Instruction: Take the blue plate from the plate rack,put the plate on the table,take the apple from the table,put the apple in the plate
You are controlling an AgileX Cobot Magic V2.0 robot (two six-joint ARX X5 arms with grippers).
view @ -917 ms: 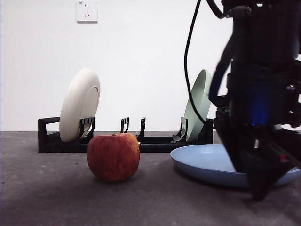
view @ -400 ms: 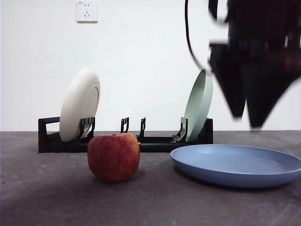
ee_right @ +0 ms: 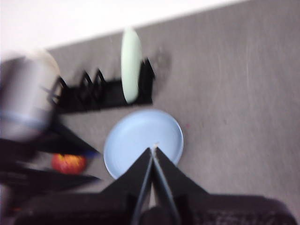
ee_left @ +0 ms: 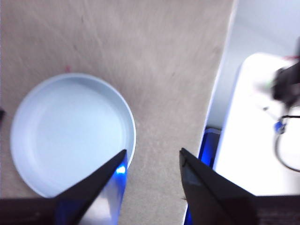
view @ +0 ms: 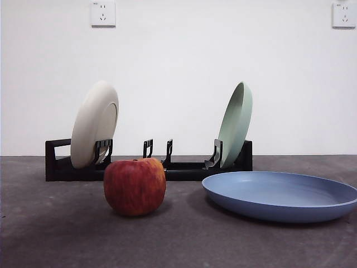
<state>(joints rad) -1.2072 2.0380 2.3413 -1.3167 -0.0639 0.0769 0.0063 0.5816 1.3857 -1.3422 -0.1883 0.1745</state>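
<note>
Blue plate (view: 280, 195) flat on worktop (view: 56, 234), apple (view: 134, 186) beside it, untouched. Left tool (ee_left: 152, 161) released above the plate; right tool (ee_right: 153, 151) clenched, empty, high.

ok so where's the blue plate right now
In the front view the blue plate lies flat on the table, right of the apple and just in front of the plate rack holding the pale green plate.

Arm gone from front view; one second ago it stood low over right edge of blue plate (view: 281, 195), half a second ago raised above it. Blue plate now fully unobstructed on worktop (view: 178, 240). Wall socket (view: 343, 14) (upper right corner) now exposed.
</note>
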